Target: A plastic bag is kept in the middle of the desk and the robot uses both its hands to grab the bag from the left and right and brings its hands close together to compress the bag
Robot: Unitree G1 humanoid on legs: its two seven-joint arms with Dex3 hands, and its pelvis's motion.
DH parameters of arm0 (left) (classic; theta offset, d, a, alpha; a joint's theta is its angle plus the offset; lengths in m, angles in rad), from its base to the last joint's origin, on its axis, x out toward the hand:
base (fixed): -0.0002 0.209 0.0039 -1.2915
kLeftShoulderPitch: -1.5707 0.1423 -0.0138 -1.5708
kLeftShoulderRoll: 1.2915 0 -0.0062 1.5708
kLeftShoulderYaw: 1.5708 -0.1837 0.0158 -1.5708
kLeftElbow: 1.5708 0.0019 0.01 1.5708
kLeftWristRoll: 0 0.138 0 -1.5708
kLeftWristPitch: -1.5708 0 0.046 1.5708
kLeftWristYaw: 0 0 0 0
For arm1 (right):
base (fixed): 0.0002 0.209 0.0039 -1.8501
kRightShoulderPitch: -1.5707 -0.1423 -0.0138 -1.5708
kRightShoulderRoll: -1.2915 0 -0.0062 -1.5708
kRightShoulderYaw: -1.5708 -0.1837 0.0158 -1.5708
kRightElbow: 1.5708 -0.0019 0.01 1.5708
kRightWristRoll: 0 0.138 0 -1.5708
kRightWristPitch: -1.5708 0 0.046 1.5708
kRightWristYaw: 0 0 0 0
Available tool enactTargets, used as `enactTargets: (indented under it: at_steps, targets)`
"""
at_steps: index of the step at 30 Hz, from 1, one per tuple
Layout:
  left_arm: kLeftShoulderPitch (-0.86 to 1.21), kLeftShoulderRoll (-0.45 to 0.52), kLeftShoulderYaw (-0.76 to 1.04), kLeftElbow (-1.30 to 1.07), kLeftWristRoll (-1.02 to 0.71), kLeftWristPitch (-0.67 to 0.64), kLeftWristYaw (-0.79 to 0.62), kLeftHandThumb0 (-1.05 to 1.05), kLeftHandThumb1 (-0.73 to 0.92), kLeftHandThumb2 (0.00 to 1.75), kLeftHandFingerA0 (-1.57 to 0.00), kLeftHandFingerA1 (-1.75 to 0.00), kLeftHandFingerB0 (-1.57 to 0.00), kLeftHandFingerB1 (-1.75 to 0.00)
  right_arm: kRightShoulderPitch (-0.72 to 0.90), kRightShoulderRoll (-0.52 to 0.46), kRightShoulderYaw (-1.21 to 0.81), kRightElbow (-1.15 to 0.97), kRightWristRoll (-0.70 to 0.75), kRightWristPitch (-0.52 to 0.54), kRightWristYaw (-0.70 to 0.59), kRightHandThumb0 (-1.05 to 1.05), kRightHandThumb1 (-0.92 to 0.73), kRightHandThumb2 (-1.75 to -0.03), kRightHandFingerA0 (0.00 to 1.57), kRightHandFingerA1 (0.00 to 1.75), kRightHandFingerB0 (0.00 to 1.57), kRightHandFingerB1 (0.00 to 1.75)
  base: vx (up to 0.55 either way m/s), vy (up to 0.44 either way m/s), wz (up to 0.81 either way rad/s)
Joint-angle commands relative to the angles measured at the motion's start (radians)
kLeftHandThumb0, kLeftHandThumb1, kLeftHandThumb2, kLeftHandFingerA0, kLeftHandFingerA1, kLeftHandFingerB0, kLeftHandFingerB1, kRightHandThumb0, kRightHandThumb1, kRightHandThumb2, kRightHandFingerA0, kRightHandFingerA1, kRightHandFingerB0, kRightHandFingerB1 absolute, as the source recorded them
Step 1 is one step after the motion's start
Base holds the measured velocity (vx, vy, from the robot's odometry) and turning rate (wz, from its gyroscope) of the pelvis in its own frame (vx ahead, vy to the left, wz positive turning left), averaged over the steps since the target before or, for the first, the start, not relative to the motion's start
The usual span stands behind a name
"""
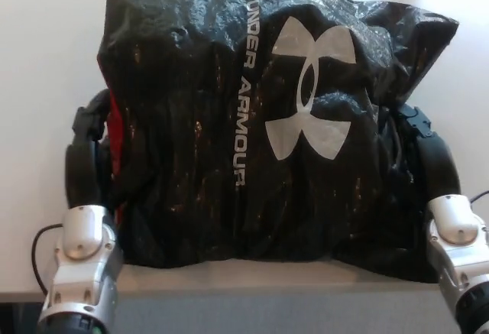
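Observation:
A black plastic bag (229, 120) with a white logo and lettering lies on the white desk (46, 59), bulging upward in the middle. A red strip shows along its left side. My left hand (85, 162) presses against the bag's left edge, fingers wrapped onto it. My right hand (424, 150) presses into the bag's right side, its fingers partly sunk in the plastic. Both silver wrists show at the bottom corners.
The desk's front edge (244, 282) runs just below the bag, with grey floor beneath it. A black cable (37, 250) loops beside my left wrist. Bare white desk lies to the left of and behind the bag.

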Motion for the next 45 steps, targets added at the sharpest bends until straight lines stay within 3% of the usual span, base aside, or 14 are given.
enactTargets:
  at_steps: [1, 14, 15, 16, 19, 20, 21, 27, 29, 36, 40, 41, 44, 45]
  targets:
    - [-0.020, -0.050, -0.014, 0.042, 0.029, -0.017, 0.032, -0.80, 0.80, 1.14, -0.03, -0.45, -0.12, -0.44, 0.001, 0.070, 0.047, 0.003, -0.026, -0.004, -0.023, -0.91, -0.79, -1.14, 0.04, 0.22, 0.08, 0.20, 0.00, 0.000, 0.00]
    - [-0.040, -0.109, -0.040, 0.059, 0.057, -0.012, 0.063, -0.77, 0.92, 0.87, -0.09, -0.39, -0.13, -0.30, -0.003, 0.159, 0.036, 0.010, 0.024, -0.009, 0.017, -0.79, -0.72, -1.12, 0.00, 0.27, 0.00, 0.22, 0.00, 0.000, 0.00]
    - [-0.045, -0.113, -0.044, 0.050, 0.060, -0.010, 0.065, -0.78, 0.92, 0.81, -0.09, -0.38, -0.14, -0.28, -0.012, 0.165, 0.036, 0.008, 0.027, -0.005, 0.022, -0.82, -0.92, -0.69, 0.02, 0.27, 0.02, 0.22, 0.00, 0.000, 0.00]
    - [-0.049, -0.114, -0.051, 0.044, 0.070, -0.010, 0.068, -0.75, 0.92, 0.80, -0.09, -0.38, -0.14, -0.28, -0.018, 0.171, 0.038, 0.007, 0.029, -0.006, 0.026, -0.79, -0.73, -1.15, 0.00, 0.28, 0.02, 0.22, 0.00, 0.000, 0.00]
    - [-0.057, -0.120, -0.055, 0.038, 0.065, -0.020, 0.054, -0.73, 0.83, 1.17, -0.02, -0.40, -0.12, -0.35, -0.027, 0.181, 0.038, 0.004, 0.036, -0.014, 0.038, -0.84, -0.92, -0.70, 0.03, 0.28, 0.02, 0.22, 0.00, 0.000, 0.00]
    - [-0.059, -0.122, -0.055, 0.036, 0.063, -0.024, 0.053, -0.76, 0.85, 1.18, -0.02, -0.36, -0.12, -0.34, -0.027, 0.183, 0.041, 0.000, 0.034, -0.024, 0.039, -0.83, -0.73, -1.14, 0.02, 0.28, 0.03, 0.20, 0.00, 0.000, 0.00]
    - [-0.064, -0.126, -0.054, 0.029, 0.062, -0.030, 0.056, -0.73, 0.92, 0.87, -0.01, -0.28, -0.12, -0.25, -0.024, 0.182, 0.055, -0.019, 0.019, -0.066, 0.034, -0.85, -0.71, -1.14, 0.01, 0.29, 0.02, 0.20, 0.00, 0.000, 0.00]
    - [-0.079, -0.109, -0.059, 0.041, 0.098, 0.019, 0.112, -0.66, 0.89, 1.20, -0.02, -0.40, -0.11, -0.35, -0.009, 0.205, 0.091, -0.146, 0.033, -0.155, 0.071, -0.84, -0.72, -1.13, 0.06, 0.37, 0.08, 0.25, 0.00, 0.000, 0.00]
    - [-0.078, -0.104, -0.071, 0.058, 0.113, 0.032, 0.118, -0.67, 0.92, 0.88, -0.06, -0.32, -0.11, -0.26, 0.003, 0.217, 0.106, -0.205, 0.041, -0.134, 0.094, -0.84, -0.92, -0.71, 0.09, 0.32, 0.09, 0.22, 0.00, 0.000, 0.00]
    - [-0.057, -0.101, -0.143, 0.081, 0.167, -0.039, 0.104, -0.63, 0.87, 1.20, -0.03, -0.41, -0.03, -0.39, 0.052, 0.260, 0.147, -0.319, 0.060, -0.057, 0.145, -0.81, -0.75, -1.14, 0.01, 0.43, 0.10, 0.27, 0.00, 0.000, 0.00]
    - [-0.052, -0.097, -0.132, 0.087, 0.155, -0.023, 0.102, -0.66, 0.88, 1.15, -0.01, -0.45, -0.12, -0.48, 0.075, 0.262, 0.137, -0.348, 0.094, -0.069, 0.167, -0.80, -0.92, -0.72, 0.12, 0.34, 0.10, 0.22, 0.00, 0.000, 0.00]
    - [-0.056, -0.102, -0.126, 0.094, 0.148, 0.005, 0.105, -0.63, 0.92, 0.88, -0.20, -0.44, -0.22, -0.42, 0.079, 0.268, 0.136, -0.358, 0.108, -0.066, 0.180, -0.87, -0.76, -1.13, 0.10, 0.48, 0.00, 0.29, 0.00, 0.000, 0.00]
    - [-0.066, -0.067, -0.197, 0.117, 0.253, 0.027, 0.152, -0.52, 0.92, 0.79, -0.21, -0.43, -0.18, -0.38, 0.093, 0.279, 0.143, -0.396, 0.131, -0.035, 0.209, -0.82, -0.71, -1.12, 0.04, 0.47, 0.00, 0.30, 0.00, 0.000, 0.00]
    - [-0.061, -0.077, -0.201, 0.100, 0.244, 0.041, 0.143, -0.51, 0.73, 1.00, -0.46, -0.71, -0.30, -0.55, 0.096, 0.282, 0.148, -0.403, 0.127, -0.027, 0.206, -0.85, -0.90, -0.68, 0.13, 0.36, 0.11, 0.23, 0.00, 0.000, 0.00]
